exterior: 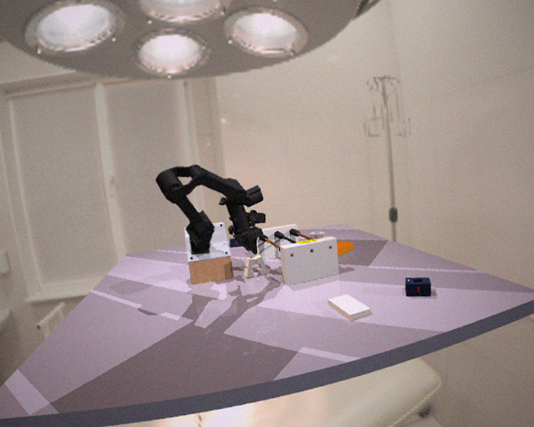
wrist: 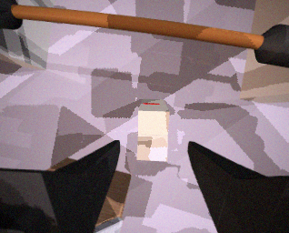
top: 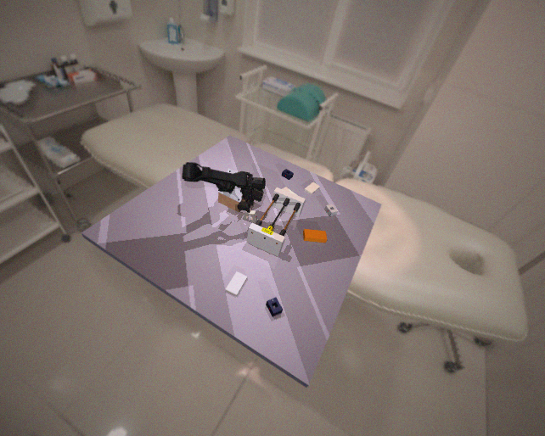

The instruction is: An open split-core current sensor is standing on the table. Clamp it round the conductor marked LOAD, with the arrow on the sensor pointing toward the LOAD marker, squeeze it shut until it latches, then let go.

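Observation:
The cream split-core sensor (exterior: 253, 264) (wrist: 153, 124) stands open on the table, its two legs spread like an A in the exterior view. A small red mark (wrist: 151, 104) shows on its grey end in the wrist view. My gripper (exterior: 256, 249) (wrist: 154, 146) is open, with a fingertip on either side of the sensor and a gap to each. A white rack (top: 265, 241) (exterior: 310, 264) carries an orange conductor (top: 266, 211) (wrist: 136, 25) nearest the gripper, a black middle conductor (top: 279, 215), and another orange one (top: 289, 220). A yellow marker (top: 267, 230) (exterior: 307, 241) sits by the middle conductor's end; its lettering is too blurred to read.
An orange block (top: 314, 235) (exterior: 344, 247) lies beyond the rack. A white slab (top: 236, 283) (exterior: 349, 307) and a navy block (top: 274, 304) (exterior: 418, 286) lie in front. Another navy block (top: 287, 174), a cream slab (top: 311, 187) and a small pale block (top: 331, 209) lie behind.

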Available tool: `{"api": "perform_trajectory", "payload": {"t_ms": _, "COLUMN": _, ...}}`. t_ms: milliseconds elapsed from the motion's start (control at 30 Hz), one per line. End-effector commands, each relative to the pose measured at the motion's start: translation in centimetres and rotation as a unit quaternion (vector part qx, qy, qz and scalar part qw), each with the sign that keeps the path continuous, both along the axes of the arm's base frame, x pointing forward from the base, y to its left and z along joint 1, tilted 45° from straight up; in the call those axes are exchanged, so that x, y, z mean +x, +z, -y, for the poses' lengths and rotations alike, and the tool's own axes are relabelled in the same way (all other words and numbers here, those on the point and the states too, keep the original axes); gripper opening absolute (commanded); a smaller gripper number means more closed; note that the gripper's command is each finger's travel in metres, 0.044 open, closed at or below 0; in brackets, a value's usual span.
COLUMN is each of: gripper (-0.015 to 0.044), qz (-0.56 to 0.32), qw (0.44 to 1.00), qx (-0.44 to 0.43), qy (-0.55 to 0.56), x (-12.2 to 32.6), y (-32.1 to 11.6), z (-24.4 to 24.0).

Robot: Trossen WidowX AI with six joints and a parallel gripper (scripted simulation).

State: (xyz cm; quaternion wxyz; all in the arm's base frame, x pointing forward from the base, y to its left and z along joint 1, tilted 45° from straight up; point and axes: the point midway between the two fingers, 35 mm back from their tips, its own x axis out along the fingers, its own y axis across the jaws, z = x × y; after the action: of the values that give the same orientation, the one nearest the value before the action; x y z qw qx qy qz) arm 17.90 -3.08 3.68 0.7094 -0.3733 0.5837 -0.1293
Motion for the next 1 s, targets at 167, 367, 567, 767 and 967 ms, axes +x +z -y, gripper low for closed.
{"api": "perform_trajectory", "payload": {"t_ms": 167, "gripper": 0.0316, "qz": 0.013, "qw": 1.000, "qx": 0.000, "qy": -0.007, "x": -0.9, "y": 2.3, "z": -1.5}}
{"api": "perform_trajectory", "payload": {"t_ms": 367, "gripper": 0.0320, "qz": 0.132, "qw": 0.970, "qx": 0.050, "qy": -0.199, "x": -0.4, "y": 2.4, "z": -1.8}}
{"api": "perform_trajectory", "payload": {"t_ms": 567, "gripper": 0.0320, "qz": 0.271, "qw": 0.871, "qx": 0.084, "qy": -0.402, "x": 0.3, "y": 2.2, "z": -2.1}}
{"api": "perform_trajectory", "payload": {"t_ms": 767, "gripper": 0.0320, "qz": 0.370, "qw": 0.756, "qx": 0.091, "qy": -0.533, "x": 0.9, "y": 2.0, "z": -2.4}}
{"api": "perform_trajectory", "payload": {"t_ms": 967, "gripper": 0.0320, "qz": 0.414, "qw": 0.696, "qx": 0.095, "qy": -0.579, "x": 1.1, "y": 1.9, "z": -2.5}}
